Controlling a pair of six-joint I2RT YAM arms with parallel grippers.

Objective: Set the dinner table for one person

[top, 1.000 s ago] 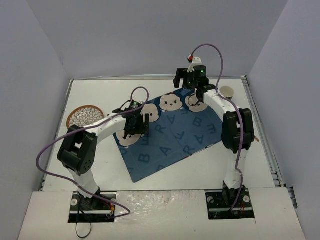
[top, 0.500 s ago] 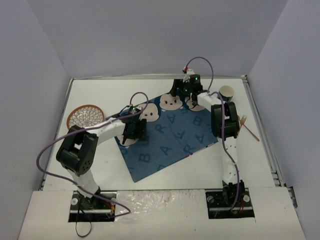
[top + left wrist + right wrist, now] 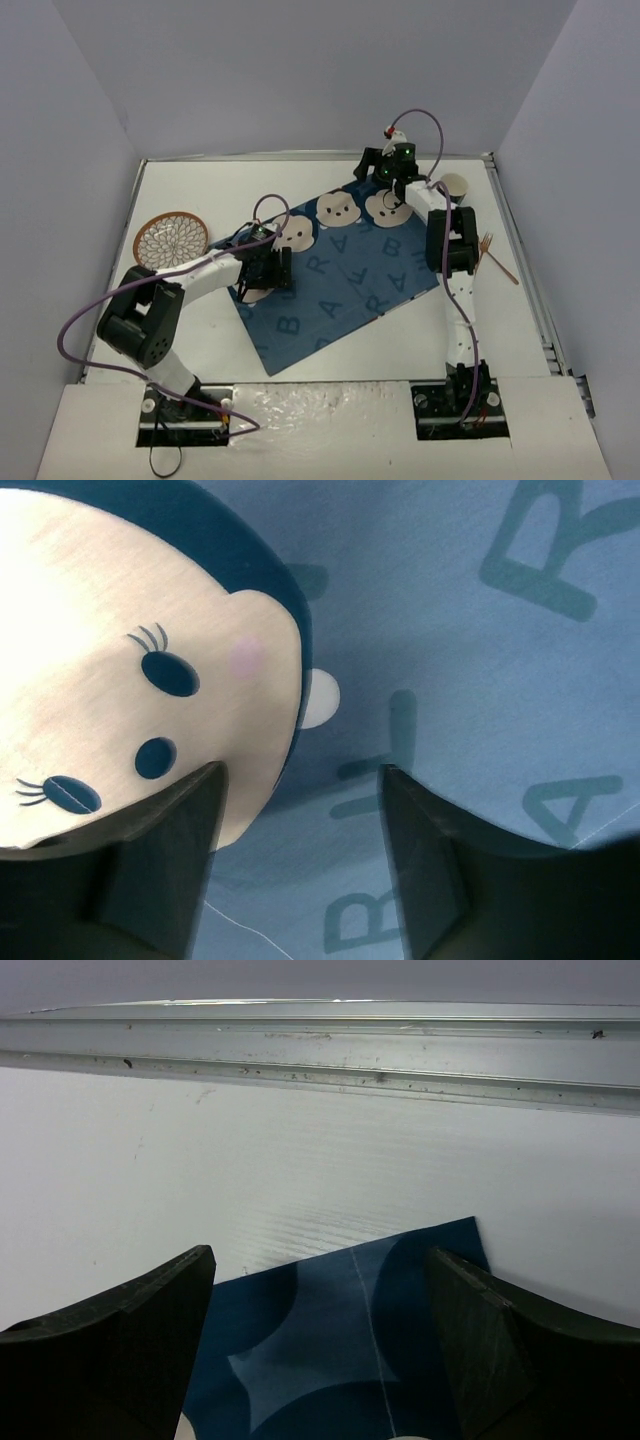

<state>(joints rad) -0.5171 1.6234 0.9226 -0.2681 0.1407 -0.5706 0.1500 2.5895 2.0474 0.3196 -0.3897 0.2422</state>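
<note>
The dinner table (image 3: 200, 330) is a large white tabletop. A blue cartoon-printed placemat (image 3: 340, 270) lies askew in its middle. My left gripper (image 3: 268, 268) is open and low over the mat's left edge; in the left wrist view (image 3: 300, 810) a cream cartoon face (image 3: 110, 700) and printed letters lie under the jaws. My right gripper (image 3: 385, 172) is open at the mat's far corner; in the right wrist view (image 3: 320, 1300) that corner (image 3: 400, 1290) lies flat on the white table (image 3: 300, 1150) between the fingers. Neither gripper holds anything.
A brown patterned plate (image 3: 172, 237) sits at the left. A paper cup (image 3: 455, 185) stands at the far right, and a fork (image 3: 497, 256) lies by the right edge. A metal rail (image 3: 320, 1055) runs along the table's far edge.
My left gripper has moved nearer along the mat's left edge. The mat has slid slightly toward the near side. My right arm has come down, its gripper staying at the far corner.
</note>
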